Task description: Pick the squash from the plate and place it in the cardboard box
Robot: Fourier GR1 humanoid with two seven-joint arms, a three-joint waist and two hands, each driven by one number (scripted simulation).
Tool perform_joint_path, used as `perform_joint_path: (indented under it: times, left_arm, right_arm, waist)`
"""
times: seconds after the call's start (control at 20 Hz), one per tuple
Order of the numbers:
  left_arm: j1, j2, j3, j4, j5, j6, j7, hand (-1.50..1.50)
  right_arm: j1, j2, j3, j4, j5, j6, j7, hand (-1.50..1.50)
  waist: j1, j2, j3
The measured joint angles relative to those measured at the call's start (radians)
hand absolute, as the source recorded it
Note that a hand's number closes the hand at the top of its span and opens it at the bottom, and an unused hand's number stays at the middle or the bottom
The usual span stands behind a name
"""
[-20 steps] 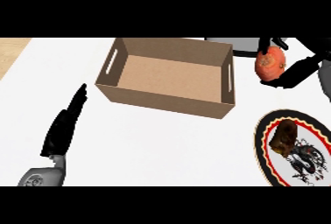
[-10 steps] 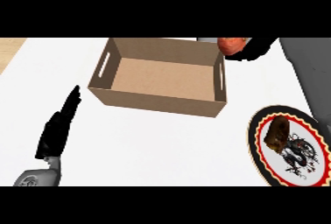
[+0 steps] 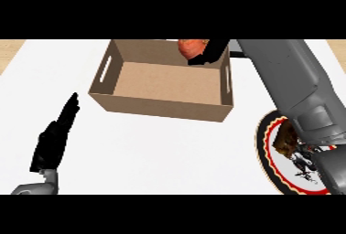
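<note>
Cardboard, brown, open-topped: the cardboard box (image 3: 165,87) stands on the white counter (image 3: 155,151) in the upper middle of the head view. Slot handles are cut into its left and right walls. Its bare floor shows, with nothing lying on it. No print or label can be read on any wall.

Squash (image 3: 192,48): orange-red, held over the box's far right corner, above the rim and not resting on the floor of the box. Only its left part shows; the rest is covered by the hand.

Right hand (image 3: 213,51): black, fingers curled round the squash from the right side. Its grey forearm (image 3: 290,82) runs from the lower right edge up across the view and crosses over the plate.

Plate (image 3: 270,151): round, at the lower right, well apart from the box's near right corner. Cream rim, then red and black rings, then a pale centre with a dark figured design. The design is partly hidden by the forearm; no writing on it can be made out. A brown piece of food is seen on the plate.

Left hand (image 3: 54,137): black, at the lower left on the counter side of the box, fingers straight and together pointing up the view, holding nothing, at rest.

Wooden surface (image 3: 10,52): a tan strip beyond the counter's upper left corner.
</note>
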Motion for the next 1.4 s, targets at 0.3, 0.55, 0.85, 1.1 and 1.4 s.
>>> perform_joint_path:
  times: [0.3, 0.55, 0.85, 1.1, 1.4]
  left_arm:
    - [0.015, -0.002, 0.005, -0.003, -0.004, 0.001, -0.005, 0.00]
    - [0.013, -0.017, -0.018, -0.021, -0.018, 0.002, 0.008, 0.00]
    - [-0.016, -0.013, -0.015, -0.011, -0.015, -0.011, 0.013, 0.00]
    - [-0.013, -0.029, -0.033, -0.027, -0.030, -0.003, 0.023, 0.00]
    - [-0.006, -0.030, -0.034, -0.042, -0.033, -0.002, 0.028, 0.00]
  right_arm:
    - [-0.038, 0.129, 0.044, 0.065, 0.055, -0.051, 0.060, 1.50]
    - [-0.047, 0.194, 0.092, 0.164, 0.085, -0.139, 0.099, -1.50]
    - [-0.055, 0.215, 0.119, 0.251, 0.037, -0.176, 0.130, -1.50]
    - [-0.047, 0.220, 0.089, 0.284, -0.038, -0.184, 0.112, -1.50]
    - [-0.052, 0.221, -0.059, 0.304, -0.206, -0.224, 0.143, -1.50]
  waist:
    - [-0.007, -0.002, 0.000]
    - [0.012, 0.003, -0.001]
    - [0.032, 0.009, -0.001]
    - [0.037, 0.010, 0.000]
    - [0.039, 0.011, 0.000]
